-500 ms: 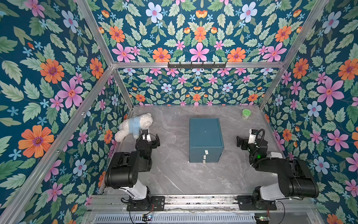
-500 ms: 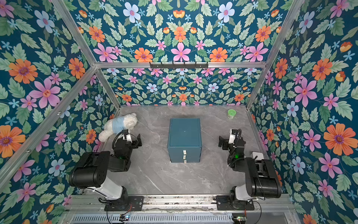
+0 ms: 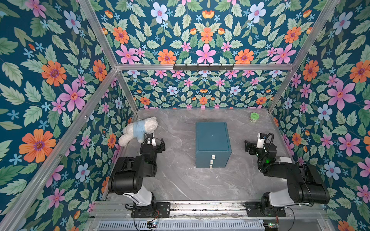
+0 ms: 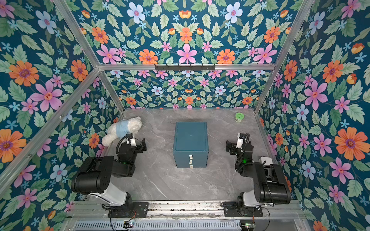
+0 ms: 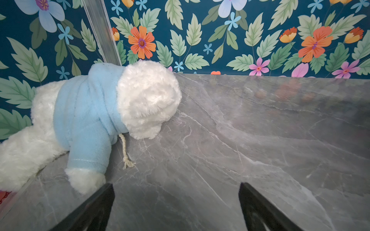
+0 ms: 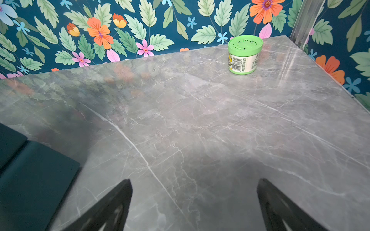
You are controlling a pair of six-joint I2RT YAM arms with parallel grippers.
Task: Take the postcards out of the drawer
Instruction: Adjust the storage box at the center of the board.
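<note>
Teal floral walls (image 3: 206, 40), aluminium frame (image 3: 140, 67); grey marble tabletop (image 3: 180, 180) (glossy, veined).

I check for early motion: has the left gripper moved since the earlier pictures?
No; the left gripper keeps the same gap to the teddy bear.

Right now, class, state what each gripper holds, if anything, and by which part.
Nothing is held: the left gripper and the right gripper are both open and empty.

teal drawer unit (image 4: 190, 138) ctr, shut, bear (image 4: 122, 128) L, green jar (image 4: 238, 117) R
</note>
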